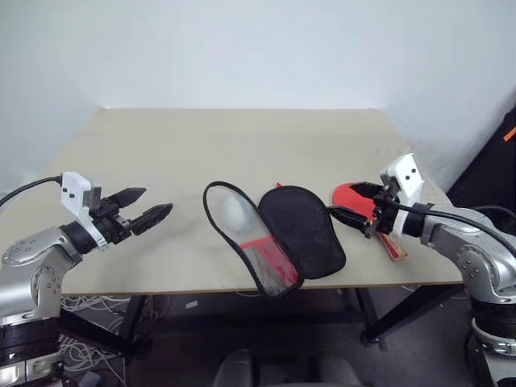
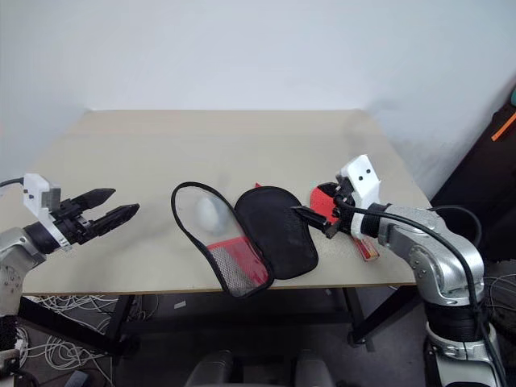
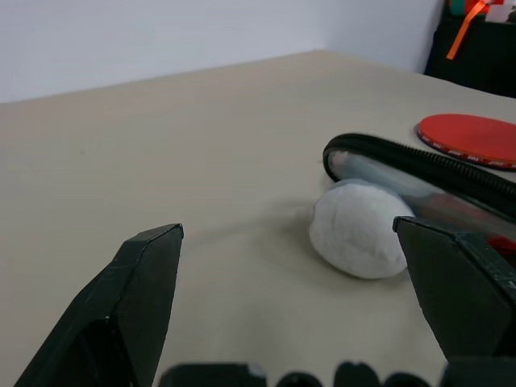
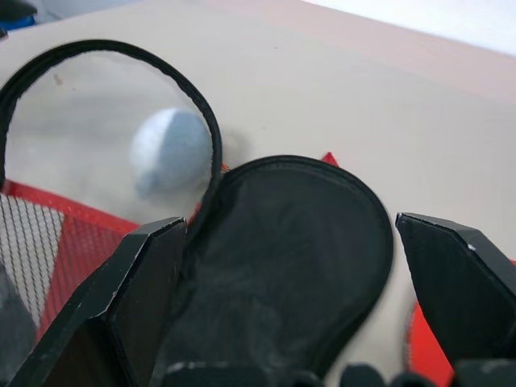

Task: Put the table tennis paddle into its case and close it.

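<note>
A: The case (image 1: 278,234) lies unzipped mid-table, black lining up; the table tennis paddle (image 1: 355,197) rests on the table (image 1: 242,137) just beside it, under the right gripper (image 1: 352,203), whose jaws stand wide apart and hold nothing.

B: So I'd lower that gripper onto the handle, not the rubber face, and keep the blade flat for sliding in; the left gripper (image 1: 149,208), also spread and empty, could steady the case's rim.

A: Agreed; the handle mostly shows below the right gripper, though the zip puller is too small to find; the pale lump (image 3: 359,230) sits close against the clear flap.
</note>
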Controlling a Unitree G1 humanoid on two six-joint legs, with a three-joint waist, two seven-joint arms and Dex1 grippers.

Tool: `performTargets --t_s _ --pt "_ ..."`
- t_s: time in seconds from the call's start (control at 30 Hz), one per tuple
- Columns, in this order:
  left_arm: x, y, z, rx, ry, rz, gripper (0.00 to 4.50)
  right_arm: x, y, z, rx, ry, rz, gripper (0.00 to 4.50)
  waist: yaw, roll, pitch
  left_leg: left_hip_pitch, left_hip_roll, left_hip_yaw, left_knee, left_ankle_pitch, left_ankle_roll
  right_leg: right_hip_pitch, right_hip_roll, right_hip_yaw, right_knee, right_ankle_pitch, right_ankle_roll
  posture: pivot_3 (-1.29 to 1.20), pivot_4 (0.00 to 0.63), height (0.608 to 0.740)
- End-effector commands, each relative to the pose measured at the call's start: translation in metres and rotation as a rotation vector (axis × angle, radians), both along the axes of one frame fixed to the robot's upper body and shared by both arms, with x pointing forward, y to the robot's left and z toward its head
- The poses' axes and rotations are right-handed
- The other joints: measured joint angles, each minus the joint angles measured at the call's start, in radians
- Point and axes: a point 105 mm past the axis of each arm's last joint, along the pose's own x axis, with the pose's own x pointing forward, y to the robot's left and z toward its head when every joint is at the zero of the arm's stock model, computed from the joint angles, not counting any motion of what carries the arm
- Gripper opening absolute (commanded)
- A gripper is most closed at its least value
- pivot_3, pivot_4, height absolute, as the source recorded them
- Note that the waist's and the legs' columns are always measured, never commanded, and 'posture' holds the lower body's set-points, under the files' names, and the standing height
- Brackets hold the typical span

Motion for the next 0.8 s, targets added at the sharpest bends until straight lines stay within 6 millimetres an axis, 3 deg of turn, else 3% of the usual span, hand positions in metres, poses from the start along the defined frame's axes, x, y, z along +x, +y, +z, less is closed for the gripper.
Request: performTargets --t_s 0.03,0.23,0.4,0.57,0.8 --pt "0.008 0.0 0.011 -0.003 -0.037 0.006 4.45 0.0 -0.002 0.012 0.026 0.007 -0.033 4.5 0.0 0.0 0.0 0.0 0.0 0.0 0.0 0.0 0.0 0.0 0.0 0.0 0.0 0.0 0.0 0.0 0.0 0.74" --pt "0.02 -0.001 0.022 0.009 -0.069 0.003 4.45 -0.001 0.004 0.014 0.038 -0.003 -0.048 4.5 0.0 0.0 0.0 0.0 0.0 0.0 0.0 0.0 0.0 0.0 0.0 0.0 0.0 0.0 0.0 0.0 0.0 0.74" --pt "0.024 -0.005 0.024 -0.003 -0.073 -0.012 4.45 0.004 -0.004 0.017 0.042 -0.02 -0.101 4.5 0.0 0.0 0.0 0.0 0.0 0.0 0.0 0.0 0.0 0.0 0.0 0.0 0.0 0.0 0.0 0.0 0.0 0.74" --pt "0.024 0.004 0.021 -0.026 -0.056 -0.01 4.45 0.011 -0.017 0.023 0.025 -0.072 -0.189 4.5 -0.001 0.0 0.0 0.0 0.0 0.0 0.0 0.0 0.0 0.0 0.0 0.0 0.0 0.0 0.0 0.0 0.0 0.74" --pt "0.023 -0.018 0.023 -0.008 -0.072 -0.095 4.45 0.011 -0.032 0.022 -0.036 -0.094 -0.195 4.5 0.0 0.0 0.0 0.0 0.0 0.0 0.0 0.0 0.0 0.0 0.0 0.0 0.0 0.0 0.0 0.0 0.0 0.74"
